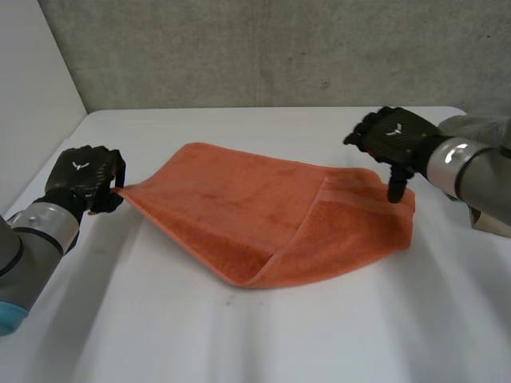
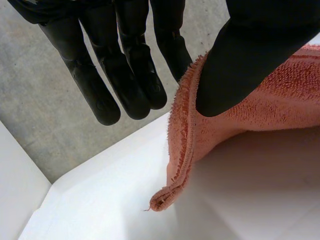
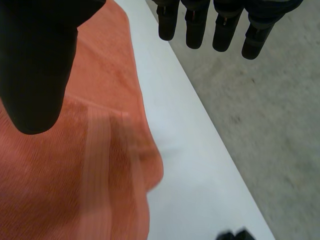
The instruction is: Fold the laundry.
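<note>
White table [image 1: 239,343], smooth and bare, lies nearest and gives wide open room across the lower part of the frame, with more bare room in a strip behind the cloth up to the grey concrete wall [image 1: 263,48]. At the centre of the head view rests the orange towel [image 1: 231,207], a soft terry cloth with a flat woven band near its right end. One layer lies folded over the other, and its edge runs down to the towel's near corner. At middle left the left hand [image 1: 80,177] holds the towel's left corner. In the left wrist view its thumb [image 2: 245,55] presses on the hemmed, fuzzy edge and the corner hangs above the table, while the other fingers [image 2: 130,65] are bent. At upper right the right hand [image 1: 391,134] stands over the towel's right end, its thumb [image 3: 37,65] pointing down at the band and its fingers [image 3: 195,25] straight, apart from the cloth, gripping nothing. Each hand has a small white mark on its back, but I cannot read it.
</note>
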{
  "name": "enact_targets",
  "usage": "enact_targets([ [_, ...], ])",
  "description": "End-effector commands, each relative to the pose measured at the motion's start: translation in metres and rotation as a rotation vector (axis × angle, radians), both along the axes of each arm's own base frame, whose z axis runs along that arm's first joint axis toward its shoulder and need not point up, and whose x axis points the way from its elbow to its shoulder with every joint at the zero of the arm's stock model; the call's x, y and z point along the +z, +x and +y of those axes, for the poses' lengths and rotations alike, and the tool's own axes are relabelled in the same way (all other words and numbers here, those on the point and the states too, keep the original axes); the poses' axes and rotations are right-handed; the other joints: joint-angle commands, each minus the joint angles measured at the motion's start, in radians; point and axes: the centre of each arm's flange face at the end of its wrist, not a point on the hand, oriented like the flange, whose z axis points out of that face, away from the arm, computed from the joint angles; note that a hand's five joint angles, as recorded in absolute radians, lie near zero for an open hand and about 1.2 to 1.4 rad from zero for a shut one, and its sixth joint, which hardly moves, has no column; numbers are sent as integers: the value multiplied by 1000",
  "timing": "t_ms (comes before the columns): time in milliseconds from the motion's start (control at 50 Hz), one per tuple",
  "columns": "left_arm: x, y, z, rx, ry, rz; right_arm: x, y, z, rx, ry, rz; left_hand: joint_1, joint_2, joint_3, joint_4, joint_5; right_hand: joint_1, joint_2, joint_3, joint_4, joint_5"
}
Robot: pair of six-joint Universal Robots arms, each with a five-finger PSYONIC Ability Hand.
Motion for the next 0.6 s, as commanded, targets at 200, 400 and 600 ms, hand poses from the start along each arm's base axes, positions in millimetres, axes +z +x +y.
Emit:
enact_targets([
  [200, 12, -3, 8, -12, -22, 12, -86, 46, -58, 118, -41, 136, 230, 196, 202, 193, 239, 123, 140, 145, 142, 128],
  [400, 9, -5, 13, -35, -10, 11, -124, 55, -77, 116, -65, 125, 230, 196, 202, 193, 239, 237, 254, 259, 256, 242],
  [600, 10, 1, 9, -18, -14, 8, -98, 62, -83, 133, -171, 45, 230, 196, 202, 193, 239, 1163, 1179, 1184, 1181, 1167],
])
